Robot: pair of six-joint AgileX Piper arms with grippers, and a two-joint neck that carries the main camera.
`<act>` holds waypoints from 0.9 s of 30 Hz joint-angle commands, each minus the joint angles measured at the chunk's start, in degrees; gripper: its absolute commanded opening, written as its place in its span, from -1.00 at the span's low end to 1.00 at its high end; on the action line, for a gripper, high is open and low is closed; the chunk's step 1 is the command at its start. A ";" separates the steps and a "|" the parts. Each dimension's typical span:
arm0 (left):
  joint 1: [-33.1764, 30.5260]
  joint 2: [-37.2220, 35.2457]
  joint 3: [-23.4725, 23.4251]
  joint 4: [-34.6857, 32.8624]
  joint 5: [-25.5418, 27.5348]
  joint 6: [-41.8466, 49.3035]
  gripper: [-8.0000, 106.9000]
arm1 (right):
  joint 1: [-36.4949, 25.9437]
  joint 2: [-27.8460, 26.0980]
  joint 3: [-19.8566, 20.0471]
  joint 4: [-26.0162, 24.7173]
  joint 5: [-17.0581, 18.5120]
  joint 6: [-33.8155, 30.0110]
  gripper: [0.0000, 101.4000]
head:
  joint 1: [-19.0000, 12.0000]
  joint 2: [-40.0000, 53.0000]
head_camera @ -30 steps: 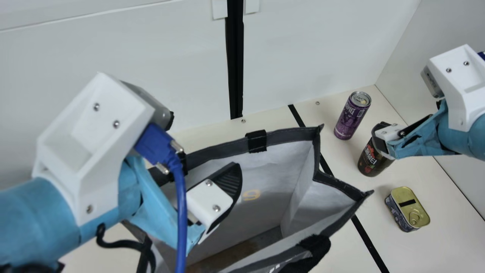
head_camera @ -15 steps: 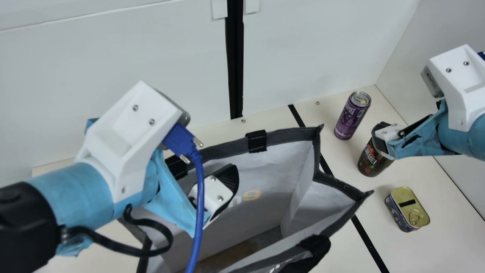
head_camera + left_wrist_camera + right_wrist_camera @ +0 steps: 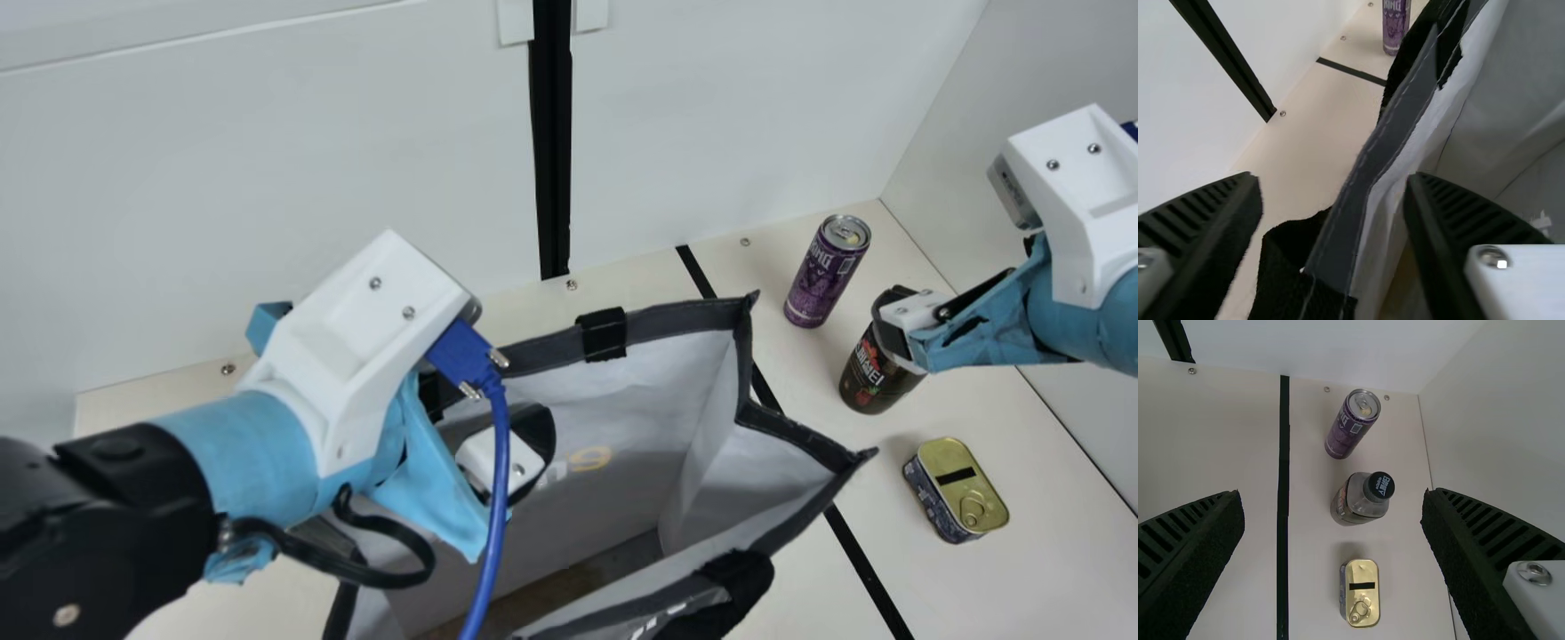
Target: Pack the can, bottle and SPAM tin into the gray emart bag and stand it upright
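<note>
The gray bag point(image 3: 613, 418) stands upright with its mouth open. My left gripper point(image 3: 511, 453) is at its far left rim, one finger inside; in the left wrist view the left gripper point(image 3: 1335, 220) is open, with the bag's rim point(image 3: 1371, 157) between its spread fingers. My right gripper point(image 3: 898, 324) is above the dark bottle point(image 3: 876, 373) in the main view, covering its top. In the right wrist view, the right gripper point(image 3: 1331, 527) is open, with the bottle point(image 3: 1361, 497) below. The purple can point(image 3: 825, 271) stands behind the bottle, and the SPAM tin point(image 3: 958, 489) lies in front of it.
White walls point(image 3: 756, 116) rise behind the table point(image 3: 1049, 551) and at its right side. A black strip point(image 3: 853, 551) crosses the tabletop between the bag and the three items. The left arm's blue cable point(image 3: 498, 524) hangs over the bag's mouth.
My left arm has moved rightward and away toward the bag's back left rim, its gripper shifting slightly. My right arm, the bottle, the can and the tin have kept still.
</note>
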 commanded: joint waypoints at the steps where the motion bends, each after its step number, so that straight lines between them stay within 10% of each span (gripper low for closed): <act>1: -0.06 -0.17 0.50 0.11 -0.04 -0.25 -0.22 | 0.00 0.00 0.00 0.00 0.00 0.00 0.87 | -1.30 -0.05; 8: -0.08 -1.17 1.51 2.13 -0.16 -2.52 -1.00 | 0.00 0.00 0.00 0.00 0.00 0.00 0.87 | -1.30 -0.05; 27: 2.19 -7.81 7.26 12.22 -2.60 -9.53 -1.00 | 0.00 0.00 0.00 0.00 0.00 0.00 0.87 | -1.30 -0.05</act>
